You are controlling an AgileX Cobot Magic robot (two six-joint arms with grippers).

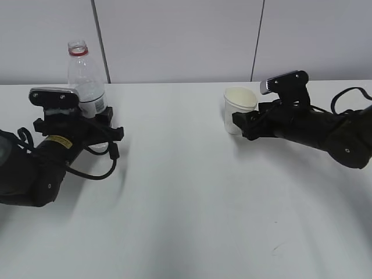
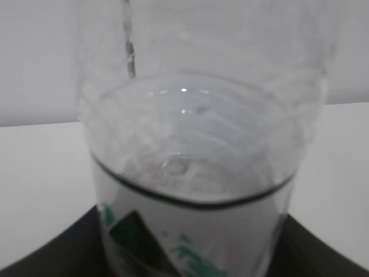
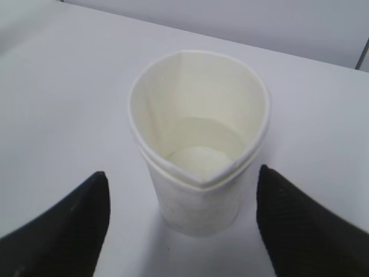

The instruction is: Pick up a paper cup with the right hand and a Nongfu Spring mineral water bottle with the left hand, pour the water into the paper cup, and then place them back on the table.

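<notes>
The Nongfu Spring bottle (image 1: 86, 78) stands upright on the white table (image 1: 186, 192) at the back left. It is clear, with a red neck ring and no cap. My left gripper (image 1: 87, 125) is closed round its lower body. In the left wrist view the bottle (image 2: 196, 144) fills the frame, and the black fingers (image 2: 69, 254) press against both of its sides. The off-white paper cup (image 1: 239, 108) stands at the back right. My right gripper (image 3: 181, 225) is open with a finger on each side of the cup (image 3: 199, 156), and a gap shows on both sides.
A grey panelled wall (image 1: 186, 40) runs behind the table's far edge. A faint scuff mark (image 1: 278, 249) lies on the table at the front right. Both arms rest low over the tabletop.
</notes>
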